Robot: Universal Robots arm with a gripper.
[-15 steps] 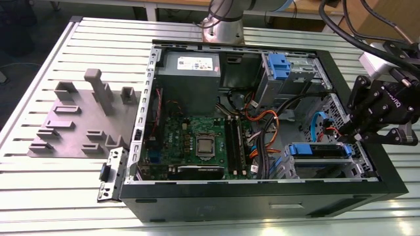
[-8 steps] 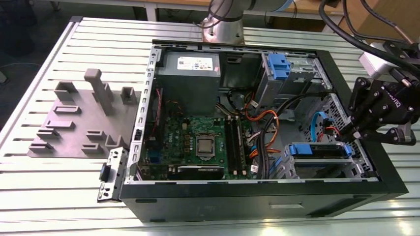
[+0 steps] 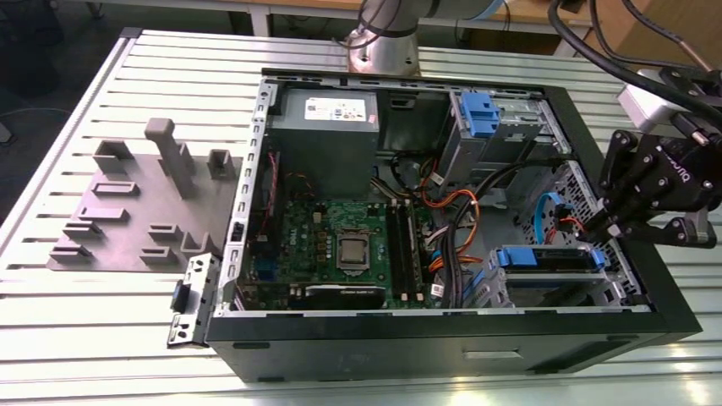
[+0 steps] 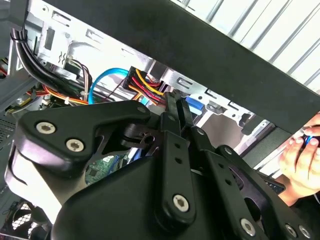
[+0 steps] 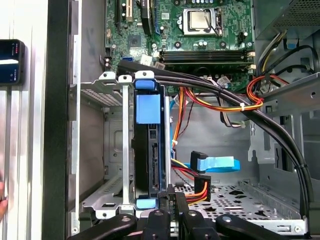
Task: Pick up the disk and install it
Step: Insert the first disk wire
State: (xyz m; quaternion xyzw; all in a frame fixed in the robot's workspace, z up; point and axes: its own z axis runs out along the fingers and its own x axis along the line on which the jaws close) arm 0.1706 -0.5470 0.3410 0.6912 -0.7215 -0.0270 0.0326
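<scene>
Black linkage bars of the gripper (image 5: 172, 200) are filling the foreground in both wrist views, fingers pressed together with nothing between them. Just beyond the fingertips, the disk (image 5: 148, 150) is standing on edge in the perforated steel drive cage (image 5: 112, 150), its blue plastic carrier frame showing at both ends. In the exterior view the disk (image 3: 547, 258) is sitting at the case's (image 3: 631, 279) near corner on that view's right, the gripper (image 3: 631, 211) hovering at the case wall. Judging from this, seating appears done or nearly so; any further push would call for a straight, gentle press clear of the orange and yellow power cables (image 5: 197, 187) and blue ribbon cable (image 5: 215, 164).
</scene>
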